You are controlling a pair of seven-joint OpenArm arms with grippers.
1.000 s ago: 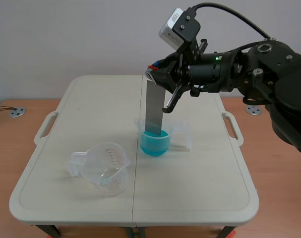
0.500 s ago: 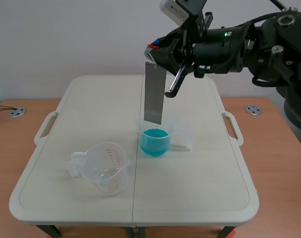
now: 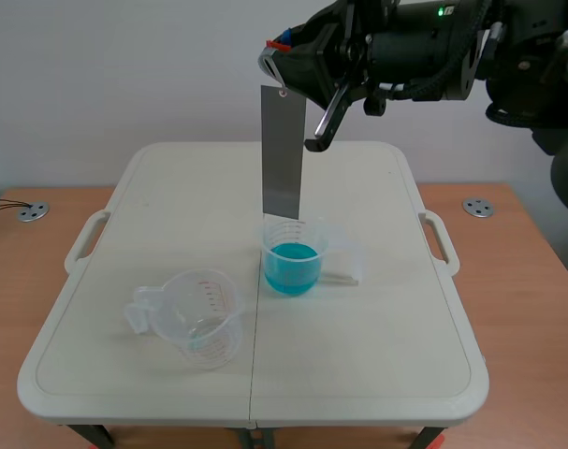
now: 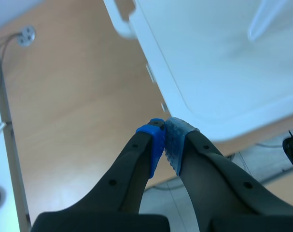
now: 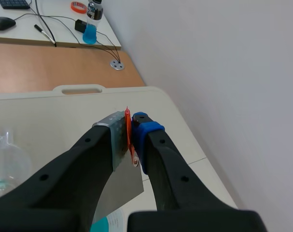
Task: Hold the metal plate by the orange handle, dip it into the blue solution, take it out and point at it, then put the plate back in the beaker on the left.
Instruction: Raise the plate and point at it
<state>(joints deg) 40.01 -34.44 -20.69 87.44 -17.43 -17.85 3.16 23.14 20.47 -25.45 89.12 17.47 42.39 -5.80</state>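
Where the plate (image 3: 284,150) hangs: upright from the right tool (image 3: 282,56), raised over the back of the worktop (image 3: 377,318). Its lower edge is just above the rim of the full beaker (image 3: 293,245) and clear of the solution (image 3: 291,267).
Right tool: pinching the orange handle (image 5: 128,129) between its pads, with the top of the plate beside it.
Plate, handling (judged): thin sheet metal, stiff and light. The faces are smooth and likely slippery, more so at the wet end. It looks hung from a small ring at the top, so it may swing on quick moves and knock a beaker rim.
Where to hold: by the handle only. The faces and the dipped end should stay untouched.
Empty beaker (image 3: 201,318): clear plastic with a handle, front left on the worktop, well apart from the plate. It is the place for the plate's return.
Left tool (image 4: 164,140): pads pressed together on nothing, off the worktop's edge over the wooden desk. It would need to come up for the pointing step.
Step (judged): dip done, pointing next.
Writing: red graduations on the empty beaker, too small to read. No brand legible. A bottle (image 5: 90,21) on a far desk, label unreadable.
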